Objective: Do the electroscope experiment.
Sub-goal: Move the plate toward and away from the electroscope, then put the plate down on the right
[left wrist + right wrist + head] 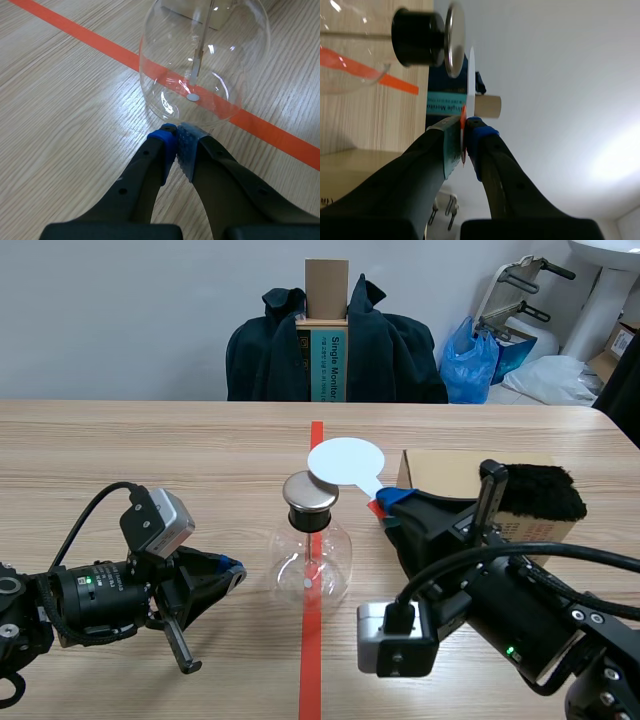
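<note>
At frame centre the right fingers [405, 500] hold the white paddle [345, 460], its disc close over the electroscope cap [311, 493]; the left fingers [167, 147], closed empty, lie beside the flask [220, 75].

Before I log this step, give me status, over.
Left gripper shut, empty, at flask base. Right gripper shut on disc, disc close to cap. Nothing between them.

This looks like a makeshift robotics lab: black arms at eight o'clock [90, 600] and four o'clock [520, 620] flank a flask [312, 560] and a disc [345, 460] on a wooden table [150, 450] marked with tape [312, 660]. At twelve o'clock a jacket [390, 350] hangs over a chair, and at two o'clock a blue bag [470, 360] sits by the wall.
</note>
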Robot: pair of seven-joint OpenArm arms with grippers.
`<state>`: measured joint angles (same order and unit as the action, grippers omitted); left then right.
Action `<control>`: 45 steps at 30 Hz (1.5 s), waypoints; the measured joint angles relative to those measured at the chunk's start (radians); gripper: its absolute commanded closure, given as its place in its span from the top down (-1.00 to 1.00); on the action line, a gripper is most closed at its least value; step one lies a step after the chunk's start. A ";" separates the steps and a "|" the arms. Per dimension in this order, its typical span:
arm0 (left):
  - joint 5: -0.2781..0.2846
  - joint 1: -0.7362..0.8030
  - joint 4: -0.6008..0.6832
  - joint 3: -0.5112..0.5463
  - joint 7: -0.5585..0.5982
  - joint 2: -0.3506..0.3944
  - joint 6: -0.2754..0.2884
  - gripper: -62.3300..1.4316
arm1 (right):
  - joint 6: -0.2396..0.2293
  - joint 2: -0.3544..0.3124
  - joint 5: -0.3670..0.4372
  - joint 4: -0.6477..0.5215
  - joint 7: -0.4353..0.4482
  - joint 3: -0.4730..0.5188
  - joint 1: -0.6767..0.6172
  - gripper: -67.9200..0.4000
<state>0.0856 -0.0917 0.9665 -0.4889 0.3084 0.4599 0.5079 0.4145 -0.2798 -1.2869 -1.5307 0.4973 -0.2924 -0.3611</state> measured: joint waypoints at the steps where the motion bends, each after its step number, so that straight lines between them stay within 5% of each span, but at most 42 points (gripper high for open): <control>1: 0.000 0.000 0.000 0.000 0.000 0.000 0.000 -0.90 | 0.000 0.000 0.000 0.000 -0.018 0.006 0.000 -0.97; 14: 0.000 0.000 0.000 0.000 0.000 0.000 0.000 -0.90 | 0.005 0.000 0.135 0.000 -0.260 0.156 0.000 -0.97; 22: 0.050 0.004 0.018 0.000 0.000 0.037 0.032 -0.90 | 0.011 0.022 0.150 0.080 -0.257 0.140 0.003 -0.97; 25: 0.124 0.046 0.101 0.000 0.000 0.103 0.056 -0.90 | 0.006 0.041 0.135 0.120 -0.240 0.108 0.002 -0.97; 30: 0.167 0.195 0.323 0.033 0.003 0.232 0.062 -0.90 | 0.008 0.055 0.136 0.127 -0.233 0.074 0.010 -0.97; 36: 0.211 0.480 0.584 0.217 0.055 0.347 0.052 -0.90 | 0.007 0.055 0.136 0.173 -0.241 0.039 0.074 -0.97; 39: 0.211 0.621 0.693 0.328 0.079 0.360 0.005 -0.89 | 0.003 0.055 0.137 0.213 -0.249 0.040 0.092 -0.97; 42: 0.211 0.735 0.772 0.416 0.079 0.359 -0.019 -0.58 | -0.003 0.055 0.137 0.238 -0.264 0.040 0.094 -0.97; 45: 0.210 0.827 0.825 0.473 0.080 0.357 -0.037 0.19 | 0.000 0.055 0.147 0.238 -0.275 0.040 0.091 -0.97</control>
<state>0.2958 0.7353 1.7912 -0.0158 0.3882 0.8169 0.4713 0.4141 -0.2249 -1.1400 -1.2930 0.2222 -0.2527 -0.2703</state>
